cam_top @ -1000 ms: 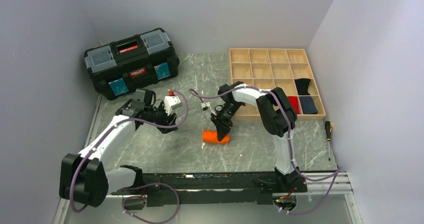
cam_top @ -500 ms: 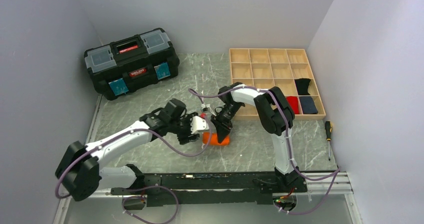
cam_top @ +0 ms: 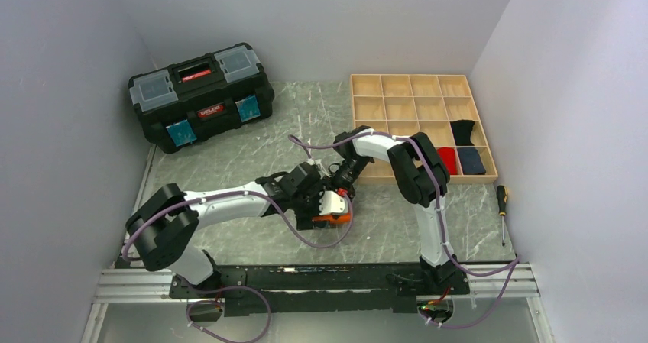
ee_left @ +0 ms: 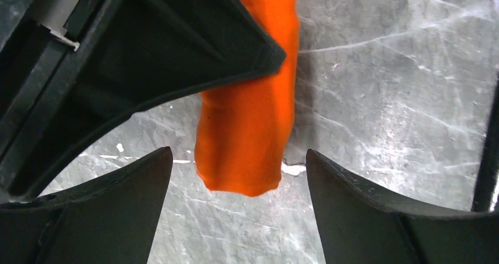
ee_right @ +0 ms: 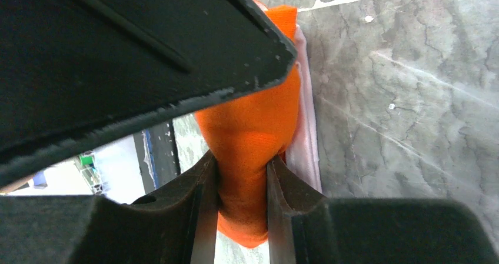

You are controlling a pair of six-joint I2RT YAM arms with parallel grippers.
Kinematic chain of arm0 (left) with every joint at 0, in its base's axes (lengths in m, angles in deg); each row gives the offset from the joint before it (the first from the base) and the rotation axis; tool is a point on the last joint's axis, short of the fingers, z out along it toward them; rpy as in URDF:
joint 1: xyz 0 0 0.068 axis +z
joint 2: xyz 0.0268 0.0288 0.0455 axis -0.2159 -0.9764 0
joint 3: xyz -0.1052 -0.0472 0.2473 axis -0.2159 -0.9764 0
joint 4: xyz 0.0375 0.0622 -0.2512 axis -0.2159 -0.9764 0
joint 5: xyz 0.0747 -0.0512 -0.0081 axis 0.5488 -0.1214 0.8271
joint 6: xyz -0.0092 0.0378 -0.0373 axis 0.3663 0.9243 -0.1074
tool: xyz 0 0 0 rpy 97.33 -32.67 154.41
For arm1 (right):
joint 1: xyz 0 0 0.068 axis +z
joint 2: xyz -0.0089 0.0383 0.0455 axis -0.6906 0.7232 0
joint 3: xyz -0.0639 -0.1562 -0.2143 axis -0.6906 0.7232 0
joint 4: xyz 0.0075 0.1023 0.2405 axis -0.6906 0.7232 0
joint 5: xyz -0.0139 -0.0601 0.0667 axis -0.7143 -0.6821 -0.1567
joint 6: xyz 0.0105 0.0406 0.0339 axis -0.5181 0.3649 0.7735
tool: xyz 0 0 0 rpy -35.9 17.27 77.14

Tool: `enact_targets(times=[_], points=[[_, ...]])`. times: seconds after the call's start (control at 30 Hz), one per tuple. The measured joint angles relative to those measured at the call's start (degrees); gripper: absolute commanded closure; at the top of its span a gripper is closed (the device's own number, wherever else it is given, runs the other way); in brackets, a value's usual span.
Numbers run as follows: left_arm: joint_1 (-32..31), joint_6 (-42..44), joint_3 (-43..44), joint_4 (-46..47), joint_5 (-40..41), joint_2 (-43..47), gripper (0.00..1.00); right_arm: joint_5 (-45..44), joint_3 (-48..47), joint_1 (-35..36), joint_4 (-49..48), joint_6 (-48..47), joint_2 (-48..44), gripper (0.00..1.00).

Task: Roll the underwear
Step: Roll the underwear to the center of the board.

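Underwear (ee_left: pixel 247 129): rolled into a bright orange tube, lying on the grey marbled table (ee_left: pixel 400 99), in its near half between the two arms. Right fingers (ee_right: pixel 200 229): clenched on the roll close to one end, cloth squeezed between them, white trim showing alongside. Left fingers (ee_left: pixel 117 217): spread apart, straddling the roll's other end, clear of the cloth on both sides.

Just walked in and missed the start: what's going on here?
Two robot arms are handling the underwear, which lies rolled into an orange tube on the table. The right gripper is shut on part of the roll. The left gripper is open, straddling the roll's end without touching it.
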Motion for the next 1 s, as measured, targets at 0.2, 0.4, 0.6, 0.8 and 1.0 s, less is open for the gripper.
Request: enact_targets(times=[0.2, 0.4, 0.6, 0.8, 1.0], points=[[-2.08, -0.61, 0.02, 2.69, 3.15, -2.60, 0.09, 0.52, -0.07, -0.26, 0.13, 0.37, 0.33, 1.00], [-3.43, -1.05, 0.02, 3.52, 4.52, -5.07, 0.11, 1.01, -0.11, -0.55, 0.22, 0.79, 0.66, 1.00], [-3.61, -1.66, 1.22, 2.95, 4.52, -6.69, 0.15, 1.66, -0.11, -0.96, 0.31, 1.09, 1.01, 1.00], [-3.58, -2.95, 2.14, 2.80, 4.55, -7.74, 0.28, 2.08, -0.09, -1.29, 0.39, 1.49, 1.27, 1.00], [-3.30, -3.72, 3.87, 2.40, 4.52, -9.68, 0.54, 2.01, -0.09, -1.38, 0.61, 1.79, 1.40, 1.00]])
